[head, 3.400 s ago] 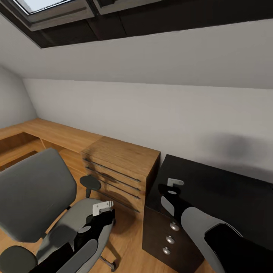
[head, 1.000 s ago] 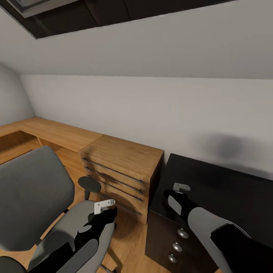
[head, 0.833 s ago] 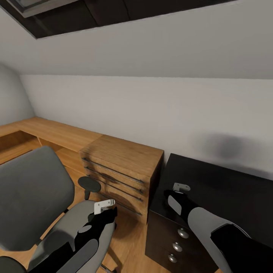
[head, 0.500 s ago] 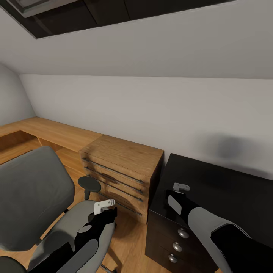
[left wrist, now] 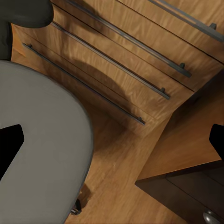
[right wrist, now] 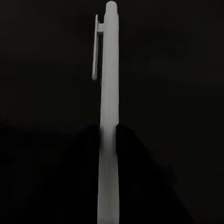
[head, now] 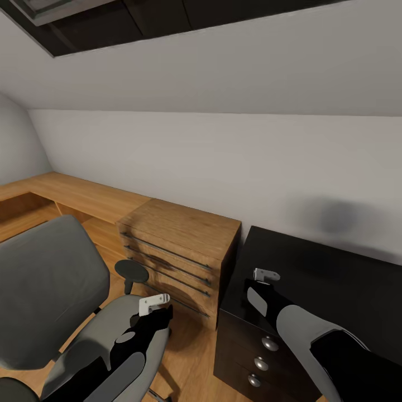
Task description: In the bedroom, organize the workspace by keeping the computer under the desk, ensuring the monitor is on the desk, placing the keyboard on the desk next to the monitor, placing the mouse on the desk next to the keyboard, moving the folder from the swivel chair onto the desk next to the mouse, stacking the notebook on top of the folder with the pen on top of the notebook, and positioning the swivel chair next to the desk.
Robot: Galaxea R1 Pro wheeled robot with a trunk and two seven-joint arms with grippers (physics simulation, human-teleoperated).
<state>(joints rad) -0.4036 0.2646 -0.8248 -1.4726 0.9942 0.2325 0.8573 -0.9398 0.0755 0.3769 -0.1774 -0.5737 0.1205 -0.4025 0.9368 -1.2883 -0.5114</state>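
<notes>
Two grippers show in the head view. The right gripper (head: 266, 274) hangs over the near left corner of the black tabletop (head: 335, 279) and, in the right wrist view, is clenched on the pen (right wrist: 108, 116), a slim white barrel with its clip near the far end, running straight along the line of the fingers against the dark surface; the dark finger pads (right wrist: 135, 154) close in on the barrel at its lower half. The left gripper (head: 152, 303) hovers over the front edge of the swivel chair's (head: 50, 279) grey seat; in the left wrist view its dark fingertips (left wrist: 9, 140) stand wide apart at opposite edges of the picture with nothing between them, so it is released. Below that gripper lie the rounded grey seat and the oak floor (left wrist: 116, 186). Just beyond stands the oak drawer unit (head: 178, 245) with long bar handles, set between the chair and the tabletop and separated by a narrow gap from the tabletop's left end. Under that end sits a dark drawer block with three round silver knobs (head: 261, 363). One black armrest (head: 133, 272) of the chair rises beside the oak drawers. A low oak shelf (head: 72, 195) runs along the grey sloped wall to the left.
</notes>
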